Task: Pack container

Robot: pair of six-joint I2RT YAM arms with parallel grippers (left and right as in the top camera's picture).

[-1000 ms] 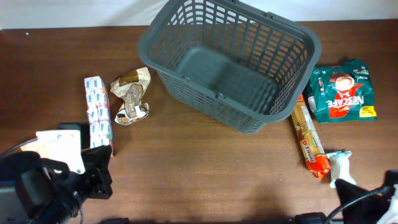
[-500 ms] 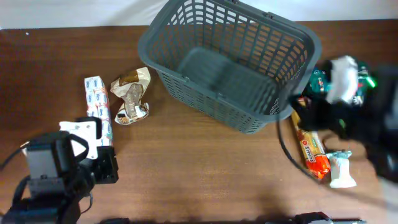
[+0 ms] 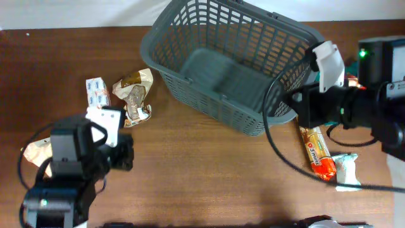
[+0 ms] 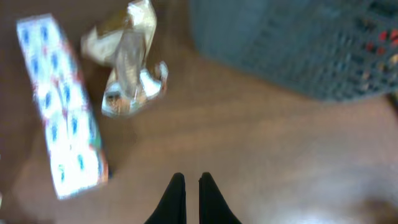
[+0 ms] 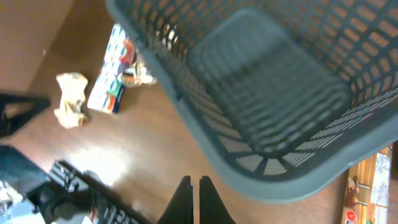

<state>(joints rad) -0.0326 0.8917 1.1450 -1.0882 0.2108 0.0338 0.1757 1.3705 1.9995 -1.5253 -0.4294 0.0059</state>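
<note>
The container is a large dark grey slotted basket (image 3: pixel 209 104) at the back centre, empty inside; it also shows in the right wrist view (image 5: pixel 292 186) and the left wrist view (image 4: pixel 298 43). My left gripper (image 3: pixel 126 155) (image 4: pixel 191 182) is shut and empty above bare table, in front of a white-and-blue pack (image 3: pixel 96 92) (image 4: pixel 59 106) and a crumpled beige-and-silver packet (image 3: pixel 134 95) (image 4: pixel 127 68). My right gripper (image 3: pixel 296 107) (image 5: pixel 193 182) is shut and empty, above the basket's near right corner.
An orange biscuit pack (image 3: pixel 318 152) and a small white packet (image 3: pixel 345 171) lie right of the basket, below the right arm. The right arm hides the green coffee pack. A beige packet (image 3: pixel 38 152) (image 5: pixel 71 99) lies by the left arm.
The left arm has moved up and right toward the packs on the left. The right arm has swung in from the lower right to the basket's right side, covering the green pack.
</note>
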